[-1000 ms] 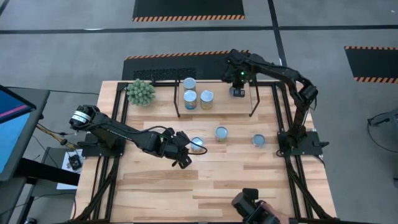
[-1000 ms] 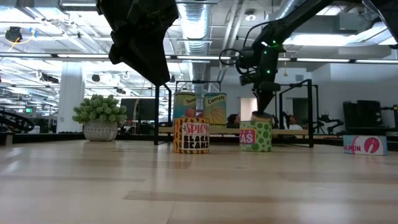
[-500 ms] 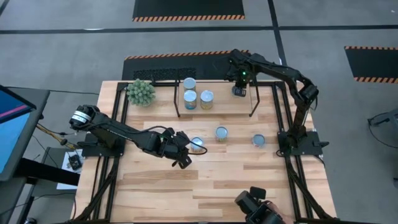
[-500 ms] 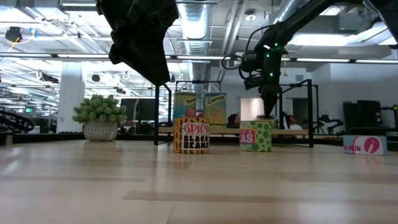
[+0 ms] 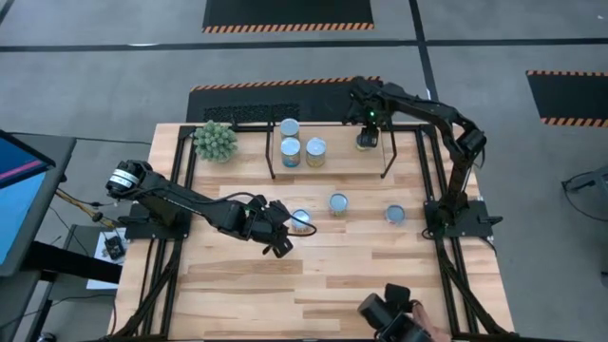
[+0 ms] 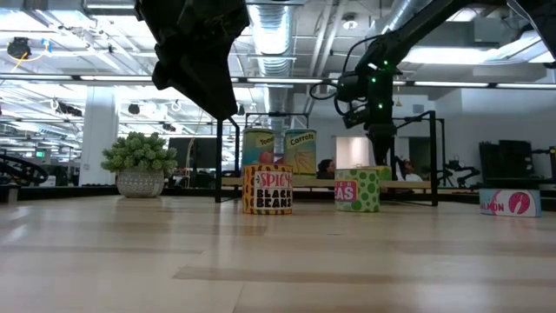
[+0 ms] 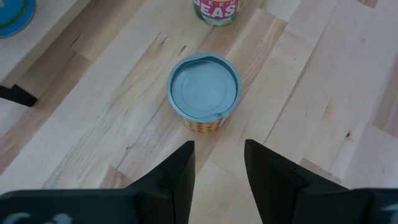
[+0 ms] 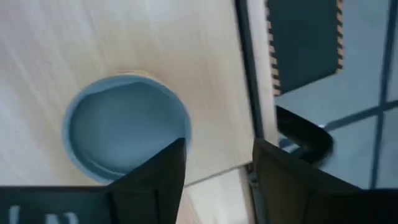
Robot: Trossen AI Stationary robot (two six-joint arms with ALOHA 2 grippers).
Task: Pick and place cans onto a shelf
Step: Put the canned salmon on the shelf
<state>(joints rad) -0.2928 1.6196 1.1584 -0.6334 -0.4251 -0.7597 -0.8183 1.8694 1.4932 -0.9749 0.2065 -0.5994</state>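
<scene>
Cans: four on shelf (image 5: 328,163), upper centre, incl. one (image 5: 365,142) under right claw (image 5: 366,133), fingers apart, empty; three on table mid-frame; left claw (image 5: 285,231) open beside one (image 5: 301,218).

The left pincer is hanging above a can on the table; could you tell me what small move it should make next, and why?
Probably opening the fingers wider. The left pincer hangs open above the yellow-labelled can, which stands upright and apart from its neighbours. Lowering the fingers around it would need a wider gap. The right pincer stands open by a can on the shelf.
</scene>
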